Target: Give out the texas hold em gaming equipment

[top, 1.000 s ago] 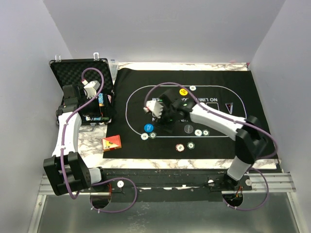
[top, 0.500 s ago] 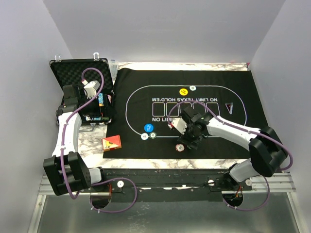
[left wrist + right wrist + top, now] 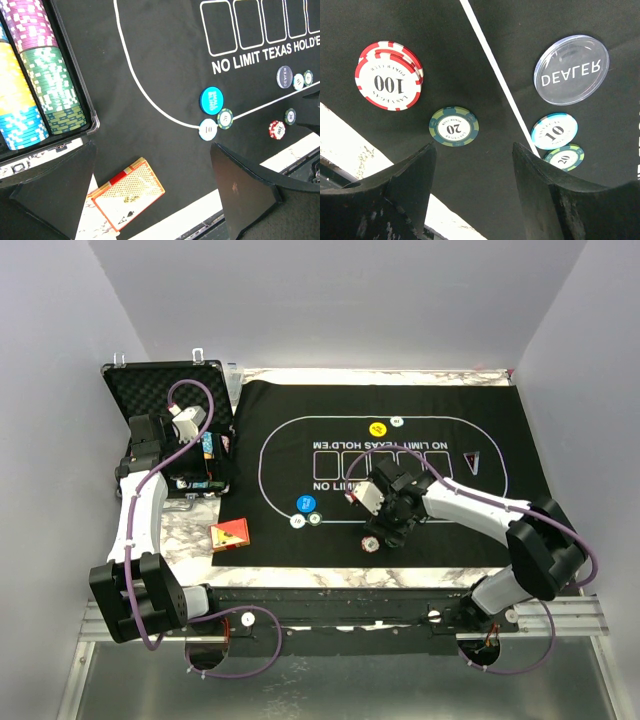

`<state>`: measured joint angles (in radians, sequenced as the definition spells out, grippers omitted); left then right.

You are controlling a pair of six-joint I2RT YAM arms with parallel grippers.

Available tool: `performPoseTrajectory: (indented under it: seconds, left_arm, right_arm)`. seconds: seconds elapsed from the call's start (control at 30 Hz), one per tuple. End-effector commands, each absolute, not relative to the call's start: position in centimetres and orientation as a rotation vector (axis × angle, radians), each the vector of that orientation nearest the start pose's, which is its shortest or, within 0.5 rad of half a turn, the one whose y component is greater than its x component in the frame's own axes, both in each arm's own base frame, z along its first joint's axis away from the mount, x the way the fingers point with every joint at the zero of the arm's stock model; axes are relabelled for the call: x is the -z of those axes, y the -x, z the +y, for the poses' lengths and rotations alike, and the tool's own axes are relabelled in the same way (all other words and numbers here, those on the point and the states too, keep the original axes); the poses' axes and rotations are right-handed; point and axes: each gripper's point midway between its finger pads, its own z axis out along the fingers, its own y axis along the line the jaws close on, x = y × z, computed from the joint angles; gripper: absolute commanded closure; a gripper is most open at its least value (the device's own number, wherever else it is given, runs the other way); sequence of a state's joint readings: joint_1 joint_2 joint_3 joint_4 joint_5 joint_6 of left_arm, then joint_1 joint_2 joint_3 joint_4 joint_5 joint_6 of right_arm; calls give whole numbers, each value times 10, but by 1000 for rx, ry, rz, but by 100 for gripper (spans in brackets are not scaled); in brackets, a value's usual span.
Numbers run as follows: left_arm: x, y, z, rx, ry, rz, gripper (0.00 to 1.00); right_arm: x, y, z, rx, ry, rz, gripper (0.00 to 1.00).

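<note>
My right gripper (image 3: 392, 523) (image 3: 472, 147) hangs open and empty low over the mat's near middle. Beyond its fingertips lie a red 100 chip stack (image 3: 389, 75) (image 3: 371, 543), a green 20 chip (image 3: 453, 126), a clear DEALER button (image 3: 571, 69), a blue 10 chip (image 3: 554, 131) and another green 20 chip (image 3: 564, 157). My left gripper (image 3: 212, 465) (image 3: 152, 146) is wide open, holding nothing, above the case's near right corner. The red-orange card box (image 3: 127, 192) (image 3: 229, 536) lies below it. A blue disc (image 3: 306, 504) (image 3: 211, 100), a white chip (image 3: 208, 130) and a green chip (image 3: 225, 118) sit together. A yellow disc (image 3: 377, 429) lies far.
The open black case (image 3: 170, 400) at the left holds rows of stacked chips (image 3: 50, 85). The black felt mat (image 3: 480, 530) covers most of the marble table (image 3: 190, 535). White walls close in on both sides.
My right arm swung from the mat's centre toward the near edge and lowered over the chips there, then nearly stopped. The left arm has not moved.
</note>
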<state>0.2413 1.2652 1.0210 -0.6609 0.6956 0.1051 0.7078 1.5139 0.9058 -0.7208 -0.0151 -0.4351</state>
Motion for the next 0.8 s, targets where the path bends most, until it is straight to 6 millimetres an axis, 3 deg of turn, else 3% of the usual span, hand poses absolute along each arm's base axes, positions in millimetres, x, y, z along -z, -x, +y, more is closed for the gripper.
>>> performPoseTrajectory:
  seconds: [0.0, 0.47, 0.77]
  left_arm:
    - [-185, -309, -39, 710, -145, 2270, 1]
    - [-183, -310, -38, 703, -143, 2276, 1]
    - [-182, -311, -38, 708, -140, 2280, 1]
  right_arm:
    - [-32, -209, 170, -124, 1564, 2443, 35]
    - [-8, -205, 172, -155, 1617, 2469, 40]
    - [-8, -192, 174, -232, 1651, 2476, 42]
